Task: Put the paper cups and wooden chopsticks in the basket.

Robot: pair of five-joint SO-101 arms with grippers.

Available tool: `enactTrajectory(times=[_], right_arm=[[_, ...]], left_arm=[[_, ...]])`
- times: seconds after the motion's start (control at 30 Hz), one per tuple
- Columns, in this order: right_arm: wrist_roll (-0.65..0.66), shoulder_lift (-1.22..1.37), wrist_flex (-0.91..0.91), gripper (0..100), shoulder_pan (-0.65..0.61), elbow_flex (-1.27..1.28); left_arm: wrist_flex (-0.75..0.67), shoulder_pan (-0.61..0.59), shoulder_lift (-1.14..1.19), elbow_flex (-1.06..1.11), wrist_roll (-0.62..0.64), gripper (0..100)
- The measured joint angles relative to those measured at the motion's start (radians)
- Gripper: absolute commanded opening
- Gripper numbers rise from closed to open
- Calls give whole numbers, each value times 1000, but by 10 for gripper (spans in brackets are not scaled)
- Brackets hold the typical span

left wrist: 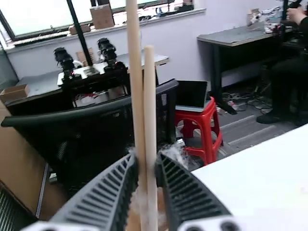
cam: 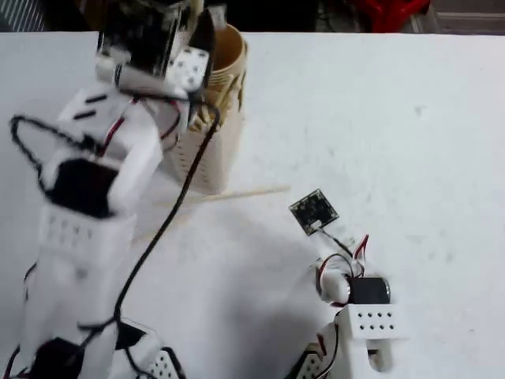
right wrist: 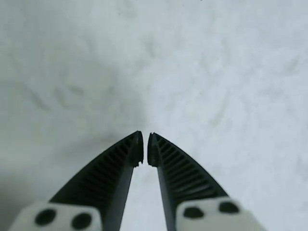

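My left gripper [left wrist: 147, 161] is shut on two wooden chopsticks [left wrist: 137, 96], which stand upright between its fingers. In the high view the left arm [cam: 118, 158] stretches to the white slotted basket [cam: 207, 154] at the back left, and its wrist sits over the basket's rim. A tan paper cup [cam: 227, 51] stands inside the basket. One loose chopstick [cam: 241, 192] lies flat on the table just in front of the basket. My right gripper [right wrist: 145, 147] is shut with nothing in it, hanging low over the bare white table.
The right arm [cam: 359, 296] is folded near the front edge, with its camera board [cam: 314, 212] facing up. A black cable [cam: 170, 217] hangs from the left arm across the table. The white table [cam: 394, 142] is open to the right.
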Motion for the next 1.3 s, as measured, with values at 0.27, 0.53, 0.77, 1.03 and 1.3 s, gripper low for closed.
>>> enactTrajectory(times=[0.27,0.53,0.77,1.03,1.3], right_arm=[[0,0,-14,34,0,5],[0,0,-14,34,0,5],[0,0,-14,34,0,5],[0,0,-14,39,0,5],[0,0,-44,39,2,-12]], left_arm=[[-135,-74,192,0,92,22],[-127,-101,288,32,110,43],[35,-100,259,43,110,170],[175,-155,0,43,110,151],[384,-443,-66,75,106,154]])
